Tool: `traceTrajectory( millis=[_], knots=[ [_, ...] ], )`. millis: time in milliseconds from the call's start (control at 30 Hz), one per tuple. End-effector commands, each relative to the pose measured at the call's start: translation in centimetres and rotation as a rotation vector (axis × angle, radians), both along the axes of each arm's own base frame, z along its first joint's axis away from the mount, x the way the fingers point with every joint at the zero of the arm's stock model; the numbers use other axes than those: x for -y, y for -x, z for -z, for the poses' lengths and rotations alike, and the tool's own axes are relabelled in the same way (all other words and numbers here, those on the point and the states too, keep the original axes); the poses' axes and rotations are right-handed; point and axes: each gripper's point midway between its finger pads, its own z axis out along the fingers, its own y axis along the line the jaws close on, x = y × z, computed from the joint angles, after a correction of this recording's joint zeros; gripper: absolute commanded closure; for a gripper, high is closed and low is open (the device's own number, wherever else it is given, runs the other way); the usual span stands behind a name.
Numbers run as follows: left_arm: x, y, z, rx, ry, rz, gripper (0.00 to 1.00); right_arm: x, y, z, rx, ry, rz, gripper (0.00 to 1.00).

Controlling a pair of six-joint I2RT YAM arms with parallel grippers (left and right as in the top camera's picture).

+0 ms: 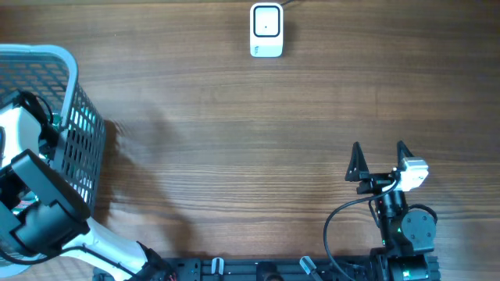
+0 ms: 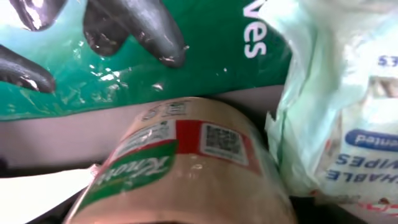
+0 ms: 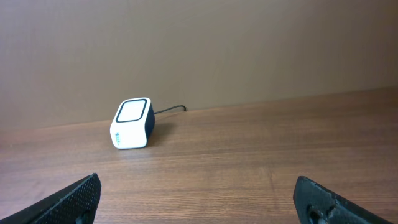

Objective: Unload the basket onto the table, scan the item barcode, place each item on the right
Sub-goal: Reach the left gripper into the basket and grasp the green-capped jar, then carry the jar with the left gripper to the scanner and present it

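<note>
Right under the left wrist lens lies a Knorr packet, square code facing up. Beyond it, black gloves are pictured on a green pouch inside the basket. A firm grip that leaves the printed code uncovered would serve best. Farther off, the right gripper hovers with jaws spread — the scanner sits at the table's far edge.

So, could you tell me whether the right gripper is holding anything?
No, in the right wrist view the right gripper has its fingers wide apart, with only bare table between them and the scanner beyond.
</note>
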Motion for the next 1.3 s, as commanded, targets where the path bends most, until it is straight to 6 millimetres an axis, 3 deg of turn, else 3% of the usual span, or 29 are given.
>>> traceTrajectory(
  millis=[0, 167, 267, 400, 533, 600, 633, 667, 733, 800, 867, 933, 1033, 1100, 1167, 1267],
  knots=[
    [0.2, 0.9, 1.2, -0.042, -0.001, -0.002, 0.37, -0.2, 0.0, -0.1, 0.004, -0.004, -0.008, 0.00],
    [-0.6, -0.4, -1.3, 0.008, -0.036, -0.002, 0.42, -0.2, 0.0, -0.1, 0.004, -0.004, -0.008, 0.00],
    [-1.2, -1.2, -4.5, 0.062, -0.075, -0.003, 0.40, -0.2, 0.0, -0.1, 0.004, -0.004, -0.008, 0.00],
    [-1.6, -2.0, -12.5, 0.203, -0.165, -0.004, 0.38, -0.2, 0.0, -0.1, 0.004, -0.004, -0.008, 0.00],
    [-0.4, -2.1, -21.3, 0.427, -0.253, 0.004, 0.37, -0.2, 0.0, -0.1, 0.004, -0.004, -0.008, 0.00],
    [2.0, -1.0, -27.8, 0.644, -0.314, 0.029, 0.36, -0.2, 0.0, -0.1, 0.004, -0.004, -0.008, 0.00],
    [3.3, -0.3, -30.2, 0.734, -0.329, 0.047, 0.36, -0.2, 0.0, -0.1, 0.004, -0.004, -0.008, 0.00],
    [4.5, -0.1, -31.5, 0.797, -0.323, 0.068, 0.36, -0.2, 0.0, -0.1, 0.004, -0.004, -0.008, 0.00],
    [8.9, 0.3, -34.7, 0.954, -0.268, 0.159, 0.36, -0.2, 0.0, -0.1, 0.004, -0.004, -0.008, 0.00],
    [14.0, 0.1, -36.1, 1.037, -0.183, 0.293, 0.36, -0.2, 0.0, -0.1, 0.004, -0.004, -0.008, 0.00],
    [18.7, -0.7, -36.0, 1.048, -0.097, 0.456, 0.36, -0.2, 0.0, -0.1, 0.004, -0.004, -0.008, 0.00],
    [22.1, -2.0, -34.4, 0.985, -0.082, 0.593, 0.35, -0.2, 0.0, -0.1, 0.004, -0.004, -0.008, 0.00],
    [30.4, -4.2, -28.8, 0.801, -0.014, 0.895, 0.34, -0.2, 0.0, -0.1, 0.004, -0.004, -0.008, 0.00],
    [34.4, -5.1, -25.0, 0.686, -0.032, 1.085, 0.34, -0.2, 0.0, -0.1, 0.004, -0.004, -0.008, 0.00],
    [39.2, -6.1, -20.7, 0.595, -0.036, 1.405, 0.34, -0.2, 0.0, -0.1, 0.004, -0.004, -0.008, 0.00],
    [43.3, -6.2, -14.6, 0.451, 0.002, 1.804, 0.34, -0.2, 0.0, -0.1, 0.004, -0.004, -0.008, 0.00]
  ],
)
